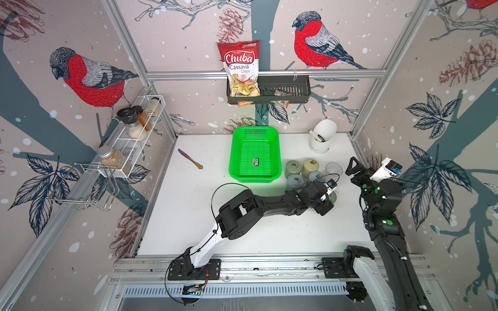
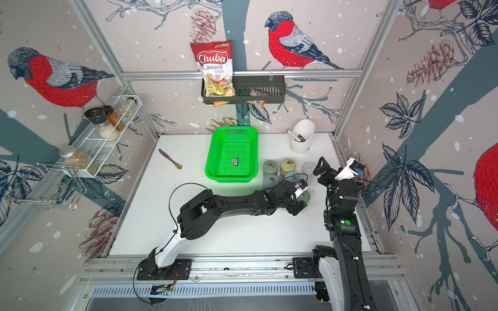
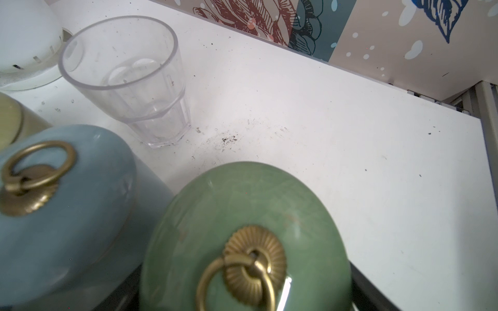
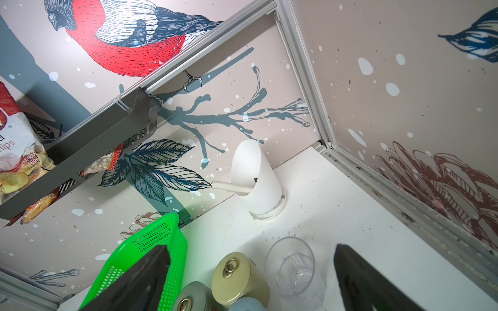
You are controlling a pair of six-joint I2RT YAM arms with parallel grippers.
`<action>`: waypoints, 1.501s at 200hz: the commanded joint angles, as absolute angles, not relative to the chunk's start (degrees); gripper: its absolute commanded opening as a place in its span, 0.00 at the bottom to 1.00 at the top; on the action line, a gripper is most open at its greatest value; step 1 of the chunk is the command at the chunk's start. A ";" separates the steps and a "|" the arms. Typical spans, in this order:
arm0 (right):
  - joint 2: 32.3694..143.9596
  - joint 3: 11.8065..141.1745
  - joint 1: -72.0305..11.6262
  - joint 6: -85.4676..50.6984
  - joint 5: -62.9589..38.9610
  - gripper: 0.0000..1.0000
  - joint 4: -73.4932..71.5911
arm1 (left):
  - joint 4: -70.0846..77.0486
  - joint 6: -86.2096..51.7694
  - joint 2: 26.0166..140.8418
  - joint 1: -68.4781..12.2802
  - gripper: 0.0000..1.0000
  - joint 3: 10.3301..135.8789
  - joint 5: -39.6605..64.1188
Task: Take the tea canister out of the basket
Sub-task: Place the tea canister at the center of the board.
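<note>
Item: green canister [image 3: 242,204], out of the basket [image 1: 244,153], standing on the tabletop [image 1: 204,215] toward its right edge.
The basket sits back-centre, sticker [image 1: 255,161] on its floor. My left tool [image 1: 330,199] straddles the green canister; grip I cannot tell. My right tool [image 4: 252,250] gapes wide, holding nothing.

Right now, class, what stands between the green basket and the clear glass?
In both top views, a grey-green canister and a cream canister stand side by side between basket and glass; two bluish canisters sit just nearer the arms.
</note>
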State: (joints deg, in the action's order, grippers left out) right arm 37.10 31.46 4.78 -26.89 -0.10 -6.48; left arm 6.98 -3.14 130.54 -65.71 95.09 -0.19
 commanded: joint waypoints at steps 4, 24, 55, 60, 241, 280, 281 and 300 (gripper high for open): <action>36.88 31.38 4.86 -26.65 -0.66 1.00 -7.95 | 7.66 -4.04 130.88 -65.83 0.39 96.00 -0.67; 36.90 31.29 4.81 -26.63 -0.70 1.00 -8.00 | 7.69 -4.13 131.00 -65.83 0.39 96.07 -0.62; 36.81 31.29 4.81 -26.54 -0.79 1.00 -8.00 | 7.46 -4.34 131.23 -65.85 0.45 96.33 -0.53; 36.83 31.29 4.86 -26.50 -0.87 1.00 -8.04 | 7.47 -4.31 131.30 -65.86 0.46 96.40 -0.45; 36.91 31.90 5.01 -26.00 -2.33 1.00 -8.12 | 7.01 -4.83 131.40 -66.01 0.70 96.19 -0.35; 36.00 31.05 5.01 -25.94 -2.46 1.00 -8.35 | 6.76 -4.84 131.28 -66.01 0.73 96.06 -0.22; 35.93 31.04 5.01 -25.93 -2.46 1.00 -8.35 | 6.76 -4.84 131.25 -66.01 0.73 96.11 -0.24; 35.79 30.96 5.03 -25.76 -2.54 1.00 -8.27 | 6.62 -4.75 131.30 -66.05 0.79 96.28 -0.44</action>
State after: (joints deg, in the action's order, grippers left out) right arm 36.03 31.03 4.93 -26.72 -2.00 -6.81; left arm 6.98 -3.25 131.79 -65.82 96.18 -0.03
